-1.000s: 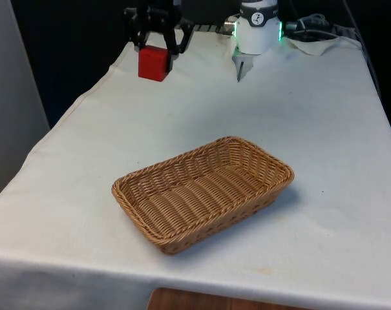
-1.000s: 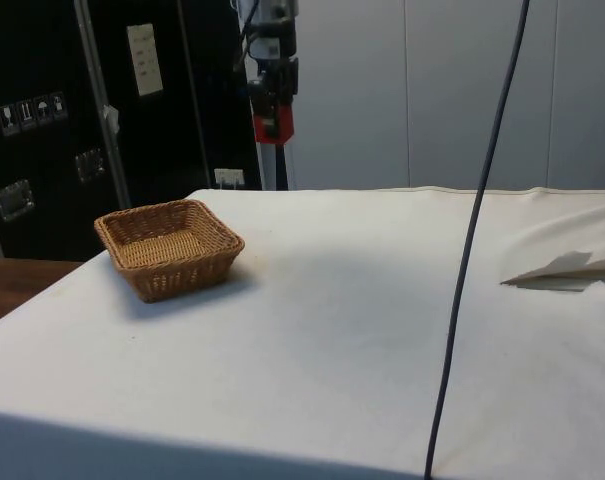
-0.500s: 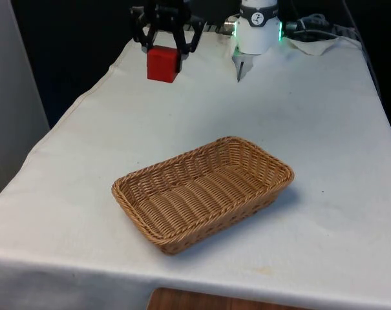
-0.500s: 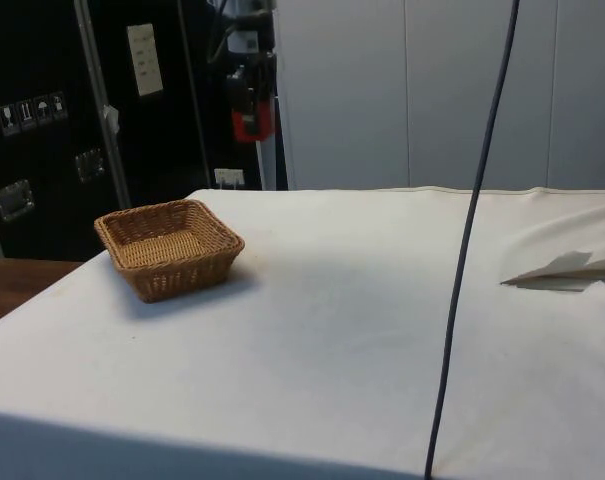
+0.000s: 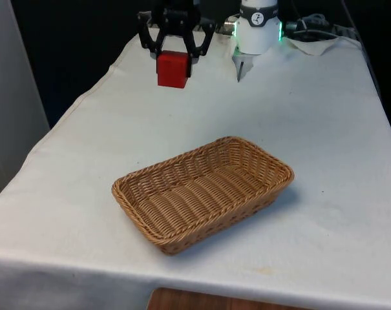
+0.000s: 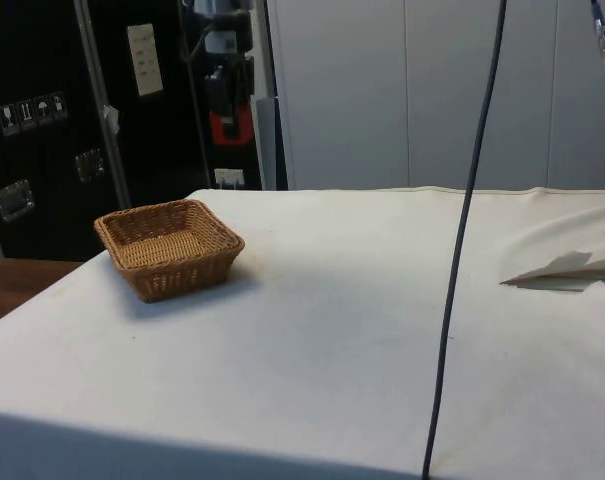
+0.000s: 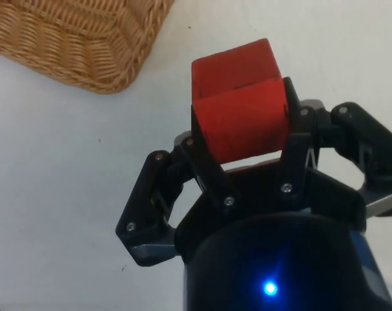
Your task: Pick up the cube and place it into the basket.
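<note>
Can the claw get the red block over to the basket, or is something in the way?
Probably yes. The claw holds the red block up off the cloth, and nothing stands between it and the open basket.

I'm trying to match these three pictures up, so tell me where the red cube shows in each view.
Front view: the red cube hangs at upper centre-left, held in the gripper above the cloth, beyond the basket.
Side view: the cube is at upper left against the dark cabinets, high above the basket.
Wrist view: the cube sits centre, clamped between the fingers.
Shared landmark: the wicker basket.
</note>
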`<state>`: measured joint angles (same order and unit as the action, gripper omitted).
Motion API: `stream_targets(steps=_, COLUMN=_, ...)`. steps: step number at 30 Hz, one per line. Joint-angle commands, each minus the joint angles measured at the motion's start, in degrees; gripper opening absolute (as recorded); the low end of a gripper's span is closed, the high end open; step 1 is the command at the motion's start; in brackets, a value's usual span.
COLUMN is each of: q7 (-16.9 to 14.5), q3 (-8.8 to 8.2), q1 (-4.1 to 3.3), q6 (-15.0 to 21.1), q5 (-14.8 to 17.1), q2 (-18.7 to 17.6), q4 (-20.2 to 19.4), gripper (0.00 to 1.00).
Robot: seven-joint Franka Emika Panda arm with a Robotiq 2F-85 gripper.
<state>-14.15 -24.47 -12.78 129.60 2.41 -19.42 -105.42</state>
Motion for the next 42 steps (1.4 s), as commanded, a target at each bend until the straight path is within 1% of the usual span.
stream_targets(steps=1, q7=-0.5, q3=0.46, q1=0.11, q6=-1.0, q5=0.7, q2=-0.3, q4=0.7, gripper=0.00)
stream_targets(steps=2, q7=-0.6, q3=0.57, q1=0.11, q6=-1.1, q5=0.7, q2=-0.6, q4=1.1, gripper=0.00)
stream_targets(steps=3, q7=-0.1, q3=0.34, q1=0.00, q6=-0.5, q5=0.2, q2=-0.5, q4=0.7, gripper=0.00)
stream_targets(steps=5, q7=-0.6, q3=1.15, q1=0.06, q6=-1.6, q5=0.7, q2=-1.2, q4=2.1, gripper=0.00)
stream_targets(steps=10, q7=-0.3, q3=1.95, q1=-0.06, q6=-2.1, q5=0.5, q2=-2.0, q4=3.3, gripper=0.00)
stream_targets(steps=12, q7=-0.1, q3=2.52, q1=-0.17, q6=-2.4, q5=0.3, q2=-2.6, q4=4.1, gripper=0.00)
stream_targets(steps=13, q7=-0.2, q3=2.12, q1=0.00, q6=-1.6, q5=0.2, q2=-2.1, q4=3.3, gripper=0.00)
stream_targets(steps=14, q7=-0.1, q3=2.52, q1=-0.17, q6=-2.4, q5=0.3, q2=-2.6, q4=4.1, gripper=0.00)
stream_targets(steps=19, q7=1.1, q3=3.67, q1=-0.40, q6=-2.9, q5=-0.1, q2=-4.1, q4=5.9, gripper=0.00)
stream_targets(steps=22, q7=1.8, q3=4.41, q1=-0.40, q6=-3.3, q5=-0.2, q2=-5.4, q4=7.4, gripper=0.00)
stream_targets(steps=23, q7=1.3, q3=4.41, q1=-0.17, q6=-2.6, q5=0.0, q2=-4.9, q4=6.9, gripper=0.00)
stream_targets(steps=24, q7=1.8, q3=4.53, q1=-0.34, q6=-3.4, q5=-0.1, q2=-5.7, q4=7.8, gripper=0.00)
stream_targets(steps=25, q7=1.9, q3=4.64, q1=-0.34, q6=-3.4, q5=-0.1, q2=-6.0, q4=8.1, gripper=0.00)
stream_targets(steps=27, q7=1.9, q3=4.93, q1=-0.17, q6=-3.7, q5=0.2, q2=-7.3, q4=9.3, gripper=0.00)
stream_targets(steps=29, q7=1.8, q3=4.98, q1=-0.11, q6=-3.8, q5=0.2, q2=-7.7, q4=9.6, gripper=0.00)
stream_targets(steps=30, q7=1.8, q3=4.87, q1=-0.23, q6=-3.0, q5=0.0, q2=-7.3, q4=9.1, gripper=0.00)
stream_targets(steps=31, q7=1.7, q3=5.04, q1=0.06, q6=-3.9, q5=0.5, q2=-8.6, q4=10.4, gripper=0.00)
stream_targets(steps=38, q7=0.7, q3=5.21, q1=0.80, q6=-5.0, q5=2.5, q2=-12.4, q4=14.1, gripper=0.00)
stream_targets(steps=39, q7=1.1, q3=4.81, q1=0.40, q6=-4.2, q5=2.1, q2=-12.3, q4=13.8, gripper=0.00)
stream_targets(steps=40, q7=0.6, q3=5.21, q1=0.86, q6=-5.3, q5=2.8, q2=-12.8, q4=14.6, gripper=0.00)
stream_targets(steps=42, q7=0.4, q3=5.27, q1=1.03, q6=-5.6, q5=3.4, q2=-13.9, q4=15.6, gripper=0.00)
